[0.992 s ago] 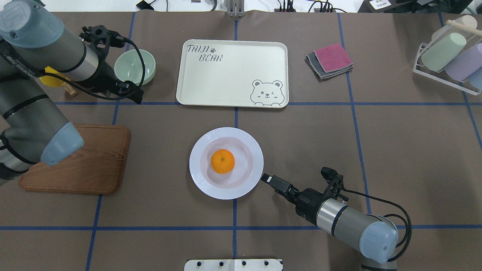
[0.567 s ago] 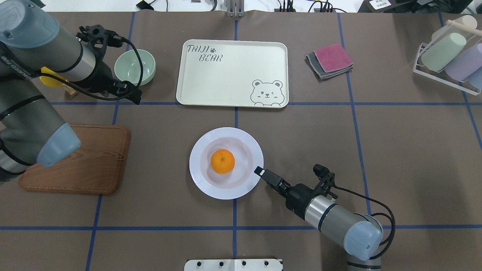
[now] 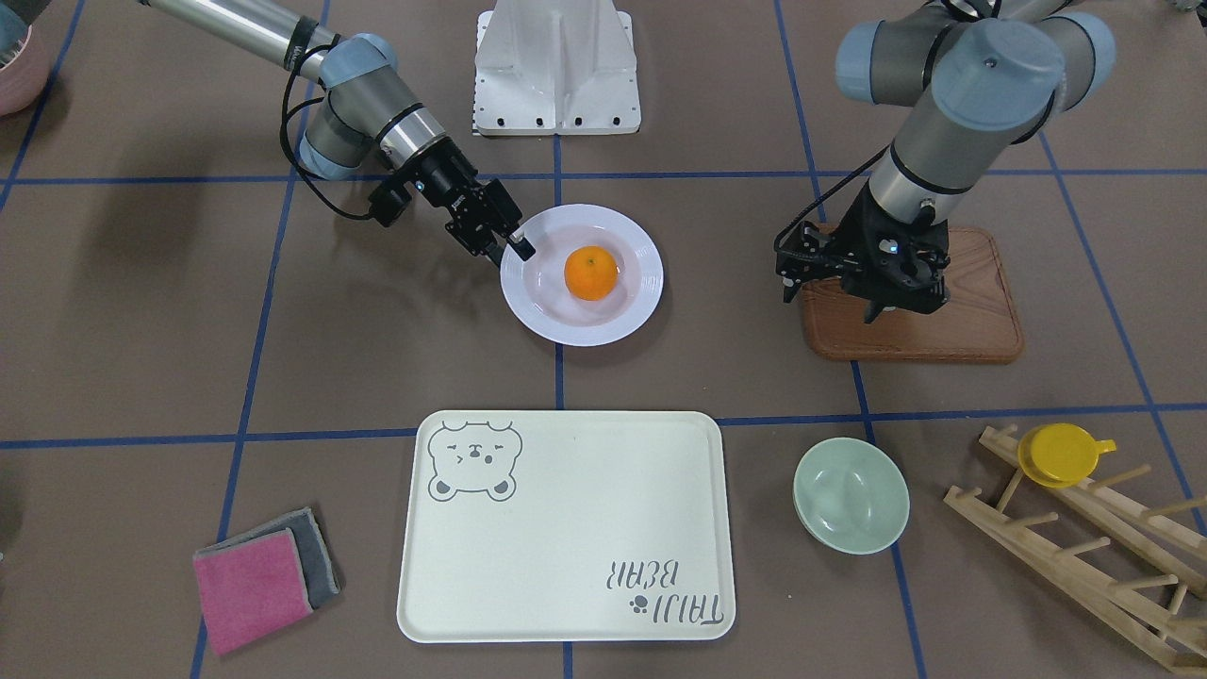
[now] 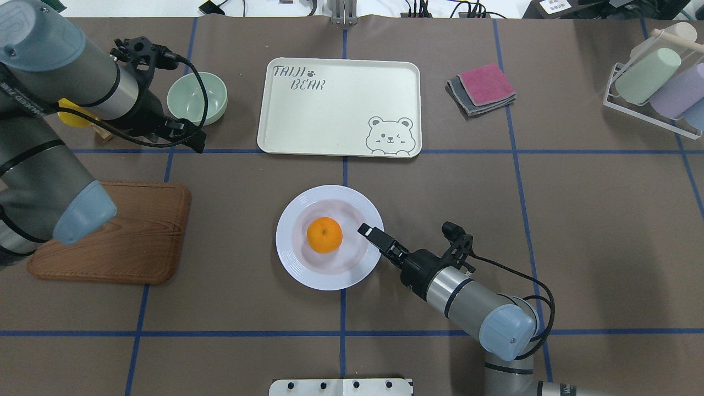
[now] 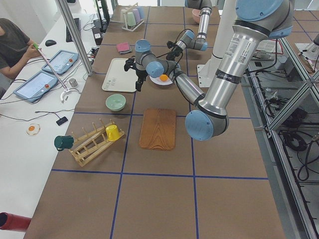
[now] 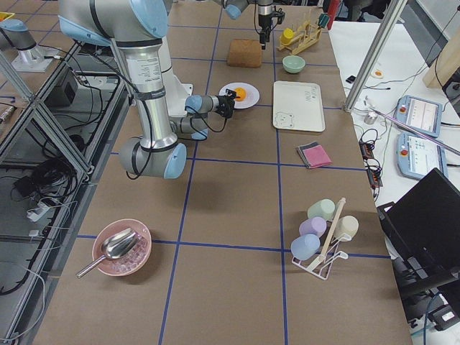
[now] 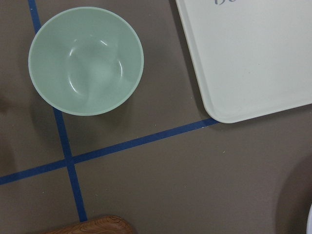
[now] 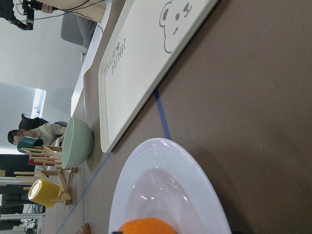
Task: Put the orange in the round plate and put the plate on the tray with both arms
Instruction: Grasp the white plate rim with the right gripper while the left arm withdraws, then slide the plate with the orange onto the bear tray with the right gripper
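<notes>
The orange [image 4: 324, 235] lies in the sunken centre of the round white plate [image 4: 283, 236], in the middle of the table. My right gripper [image 4: 364, 229] is at the plate's right rim, turned on its side and open, with its upper finger over the rim [image 3: 519, 250]. The right wrist view shows the orange [image 8: 146, 226] and the plate [image 8: 161, 165] close up. The cream tray [image 4: 330, 110] lies empty just beyond the plate. My left gripper [image 4: 195, 144] hangs open and holds nothing, above the table between the green bowl and the wooden board.
A pale green bowl [image 4: 197, 98] stands left of the tray, a brown wooden board [image 4: 132, 236] at the near left. Folded pink and grey cloths [image 4: 482, 88] lie right of the tray. A rack of cups [image 4: 654, 82] stands far right; a wooden rack holds a yellow cup [image 3: 1061, 453].
My right gripper has slid up and left from outside the plate until it is over the right rim. The plate nudged slightly. The left arm barely moved.
</notes>
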Action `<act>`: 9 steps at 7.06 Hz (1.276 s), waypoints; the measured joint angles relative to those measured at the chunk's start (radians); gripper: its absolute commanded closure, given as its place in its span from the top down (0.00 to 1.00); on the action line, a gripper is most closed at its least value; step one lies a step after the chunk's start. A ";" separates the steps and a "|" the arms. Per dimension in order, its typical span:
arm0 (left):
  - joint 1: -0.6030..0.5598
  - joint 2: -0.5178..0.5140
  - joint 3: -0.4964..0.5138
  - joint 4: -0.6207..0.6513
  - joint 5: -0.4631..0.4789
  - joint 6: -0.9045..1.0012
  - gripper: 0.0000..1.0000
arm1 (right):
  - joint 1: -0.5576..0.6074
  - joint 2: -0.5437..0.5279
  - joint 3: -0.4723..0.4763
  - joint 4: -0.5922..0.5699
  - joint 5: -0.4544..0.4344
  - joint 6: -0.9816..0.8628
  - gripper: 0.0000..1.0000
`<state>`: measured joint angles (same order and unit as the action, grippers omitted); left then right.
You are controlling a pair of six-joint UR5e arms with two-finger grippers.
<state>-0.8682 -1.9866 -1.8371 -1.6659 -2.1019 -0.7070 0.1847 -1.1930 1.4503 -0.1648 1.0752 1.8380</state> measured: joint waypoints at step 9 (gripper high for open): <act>-0.218 0.177 -0.055 -0.004 -0.152 0.236 1.00 | 0.193 0.169 -0.118 -0.078 -0.072 0.231 0.00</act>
<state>-1.0865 -1.8095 -1.8922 -1.6701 -2.2537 -0.4713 0.3775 -1.0239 1.3319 -0.2429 1.0033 2.0692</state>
